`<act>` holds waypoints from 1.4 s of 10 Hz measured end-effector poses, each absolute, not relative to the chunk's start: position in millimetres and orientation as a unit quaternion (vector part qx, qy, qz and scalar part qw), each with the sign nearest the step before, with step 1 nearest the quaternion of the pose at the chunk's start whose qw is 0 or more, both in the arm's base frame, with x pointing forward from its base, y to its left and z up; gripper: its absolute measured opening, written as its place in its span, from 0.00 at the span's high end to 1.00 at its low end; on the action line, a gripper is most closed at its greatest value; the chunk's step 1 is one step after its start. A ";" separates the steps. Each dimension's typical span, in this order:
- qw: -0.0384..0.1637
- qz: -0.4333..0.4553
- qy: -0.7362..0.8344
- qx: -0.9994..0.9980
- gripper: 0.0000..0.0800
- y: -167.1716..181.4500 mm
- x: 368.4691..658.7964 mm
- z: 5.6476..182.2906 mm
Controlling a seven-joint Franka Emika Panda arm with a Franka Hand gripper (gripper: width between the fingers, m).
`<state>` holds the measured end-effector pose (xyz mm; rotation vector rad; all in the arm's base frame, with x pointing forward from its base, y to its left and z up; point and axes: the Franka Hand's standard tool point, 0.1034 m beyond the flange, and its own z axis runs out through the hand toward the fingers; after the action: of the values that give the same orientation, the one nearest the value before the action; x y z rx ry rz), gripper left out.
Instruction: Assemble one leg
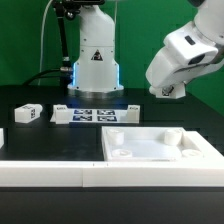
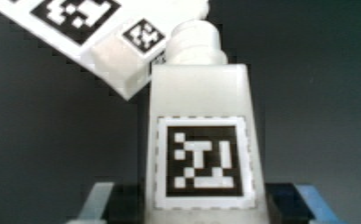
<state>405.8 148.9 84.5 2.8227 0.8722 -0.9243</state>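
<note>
In the wrist view a leg [image 2: 202, 110], a white square post with a black-and-white tag on its face and a narrower stub at its far end, fills the middle. My gripper [image 2: 202, 206] is shut on its near end, with one finger [image 2: 106, 203] on each side. In the exterior view the gripper [image 1: 168, 91] hangs in the air at the exterior view's right, above the far edge of the large white panel [image 1: 200, 150]; the held leg is hard to make out there. A second leg [image 1: 28, 113] lies on the black table at the exterior view's left.
The marker board [image 1: 95, 113] lies at the middle of the table in front of the robot base [image 1: 96, 60], and a tagged white edge of it shows in the wrist view [image 2: 88, 30]. A long white wall [image 1: 50, 171] runs along the front.
</note>
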 end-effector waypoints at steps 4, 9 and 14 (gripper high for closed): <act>0.006 -0.183 0.262 0.948 0.64 141.6 419.7 86.7; -0.012 -0.060 0.222 0.973 0.64 135.7 452.7 96.2; -0.016 0.030 0.215 0.976 0.64 127.7 455.8 102.8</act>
<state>455.8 127.7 102.8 3.0982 0.6826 0.0964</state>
